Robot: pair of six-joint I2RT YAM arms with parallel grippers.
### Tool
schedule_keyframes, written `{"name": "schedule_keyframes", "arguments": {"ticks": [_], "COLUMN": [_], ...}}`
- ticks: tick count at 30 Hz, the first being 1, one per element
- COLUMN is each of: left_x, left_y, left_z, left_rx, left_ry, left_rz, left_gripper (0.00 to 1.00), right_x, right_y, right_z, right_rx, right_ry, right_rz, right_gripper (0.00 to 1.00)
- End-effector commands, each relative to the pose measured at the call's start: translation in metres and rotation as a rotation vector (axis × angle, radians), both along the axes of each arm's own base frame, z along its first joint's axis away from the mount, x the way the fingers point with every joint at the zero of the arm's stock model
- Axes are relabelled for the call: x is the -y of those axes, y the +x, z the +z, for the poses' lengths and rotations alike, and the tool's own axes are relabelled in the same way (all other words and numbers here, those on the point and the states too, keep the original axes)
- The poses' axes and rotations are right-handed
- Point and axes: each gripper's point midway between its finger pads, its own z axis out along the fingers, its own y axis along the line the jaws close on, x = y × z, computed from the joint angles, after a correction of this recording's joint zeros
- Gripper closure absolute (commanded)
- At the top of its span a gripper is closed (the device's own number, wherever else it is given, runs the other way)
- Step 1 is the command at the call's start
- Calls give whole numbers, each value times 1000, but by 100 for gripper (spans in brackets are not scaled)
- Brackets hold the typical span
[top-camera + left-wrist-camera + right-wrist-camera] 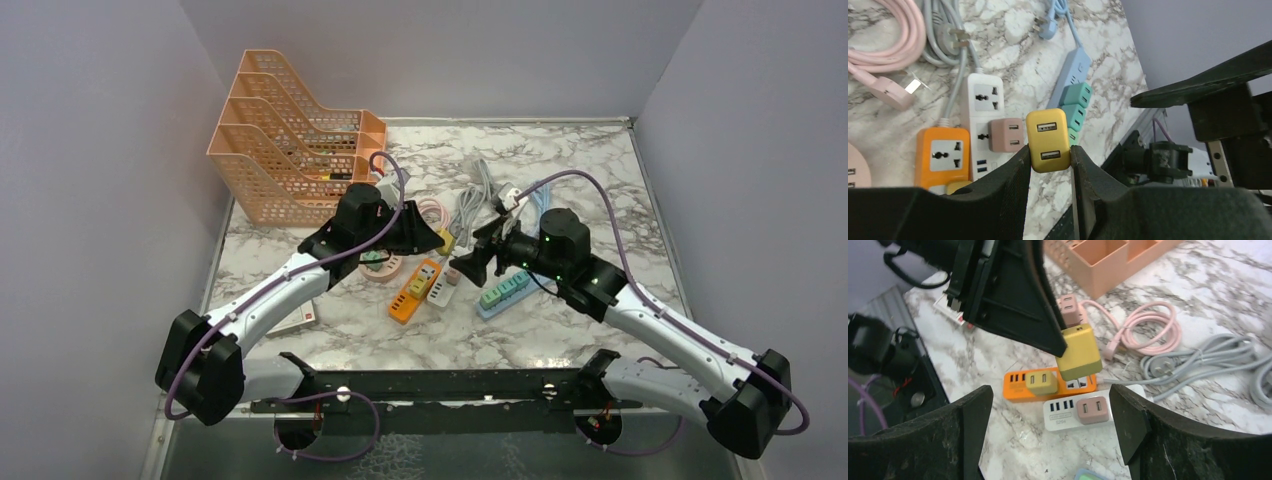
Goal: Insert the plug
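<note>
My left gripper is shut on a yellow USB charger plug. In the right wrist view the plug hangs, prongs down, high above the orange power strip. That strip carries another yellow plug. Beside it lies a white strip with a pink plug in it. My right gripper is open and empty, hovering over the white strip; in the top view it sits just right of the left gripper.
A blue strip with green plugs lies to the right. Coiled pink cable and grey cables lie behind the strips. An orange file rack stands at the back left. A pink round socket lies left of the orange strip.
</note>
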Motion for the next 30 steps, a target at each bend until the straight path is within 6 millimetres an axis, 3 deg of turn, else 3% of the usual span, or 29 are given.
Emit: {"name": "schedule_keyframes", "arguments": {"ticks": [1,9,15,23,25,28,30], "left_x": [5,14,16,19,19,19,19], "left_y": [-25,-41,-48,-51,-51,-51,-51], "left_z": [19,37,37,38,37,35,34], "left_rx": [-70,-153,-194,-214,-217,-222,-223], "left_ry": [-38,-131,-156,-177,-174,-170,-170], "left_rz": [-112,-180,-199,-218,-218,-217,-217], "left_gripper": [79,78,78,78,78,77,69], "right_x": [-21,-27,-25,-22,-21,-21,-22], "right_y": [-26,-21,-16,-2,0,1,-1], "right_z": [1,-21,-28,-46,-47,-45,-42], "right_rx": [79,29,33,-10,-11,-4,9], "right_ry": [-19,-56,-73,-154,-158,-156,-145], "right_rz": [257,266,243,185,173,170,185], "right_gripper": [14,22,33,27,33,51,59]}}
